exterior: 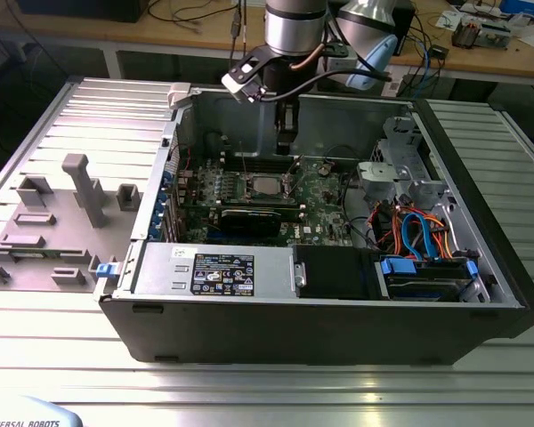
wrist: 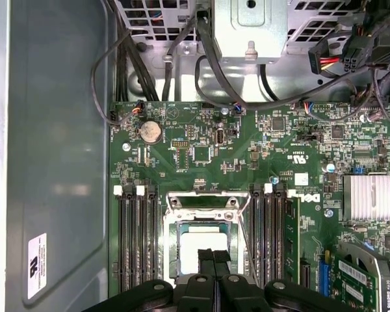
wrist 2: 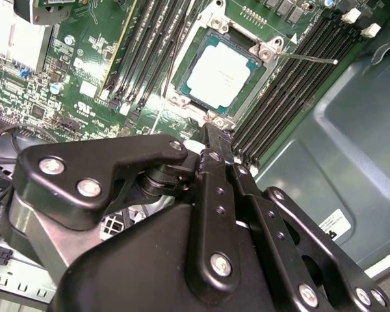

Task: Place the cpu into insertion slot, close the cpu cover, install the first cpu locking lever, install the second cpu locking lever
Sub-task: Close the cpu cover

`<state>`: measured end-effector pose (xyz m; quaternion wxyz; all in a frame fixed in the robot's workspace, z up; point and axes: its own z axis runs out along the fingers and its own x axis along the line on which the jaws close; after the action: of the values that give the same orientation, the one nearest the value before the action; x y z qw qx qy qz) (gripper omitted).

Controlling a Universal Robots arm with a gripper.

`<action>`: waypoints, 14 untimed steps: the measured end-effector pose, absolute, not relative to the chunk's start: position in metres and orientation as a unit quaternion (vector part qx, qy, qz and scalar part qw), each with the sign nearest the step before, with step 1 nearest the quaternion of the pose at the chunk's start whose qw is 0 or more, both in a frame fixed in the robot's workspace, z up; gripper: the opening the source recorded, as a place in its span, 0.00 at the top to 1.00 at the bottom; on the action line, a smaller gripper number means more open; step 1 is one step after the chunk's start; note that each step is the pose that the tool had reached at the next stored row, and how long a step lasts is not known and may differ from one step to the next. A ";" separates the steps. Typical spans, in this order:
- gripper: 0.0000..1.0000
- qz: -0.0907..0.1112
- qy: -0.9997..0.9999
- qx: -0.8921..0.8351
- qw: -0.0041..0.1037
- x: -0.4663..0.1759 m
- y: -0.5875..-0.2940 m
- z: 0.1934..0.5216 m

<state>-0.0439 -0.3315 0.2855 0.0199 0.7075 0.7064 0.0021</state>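
Observation:
The cpu [wrist 2: 220, 70] lies flat in the insertion slot [exterior: 267, 185] on the green motherboard [exterior: 325, 191], its silvery top showing. The cpu cover [wrist 2: 252, 79] rests down around it as a metal frame. A thin locking lever [wrist 2: 305, 58] sticks out sideways from one socket corner, clear of the board. My gripper [exterior: 285, 147] hangs well above the socket's edge, shut with nothing between its black fingers [wrist: 208, 260]. In both wrist views the fingertips partly hide the near side of the socket.
The open computer case [exterior: 481, 267] lies on a ribbed metal table. Black memory slots [wrist 2: 149, 52] flank the socket on both sides. A power supply [exterior: 214, 267], a drive bay with blue and orange cables [exterior: 418, 231] and a heatsink [wrist: 370, 197] crowd the board. Grey fixture blocks [exterior: 80, 187] stand outside.

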 end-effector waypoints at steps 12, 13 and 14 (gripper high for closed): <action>0.89 0.002 0.706 0.708 0.020 -0.039 -0.331 0.286; 0.89 0.002 0.706 0.708 0.020 -0.039 -0.331 0.286; 0.89 0.001 0.706 0.708 0.021 -0.039 -0.331 0.286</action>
<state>-0.0387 -0.3315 0.2855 0.0208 0.7075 0.7064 0.0011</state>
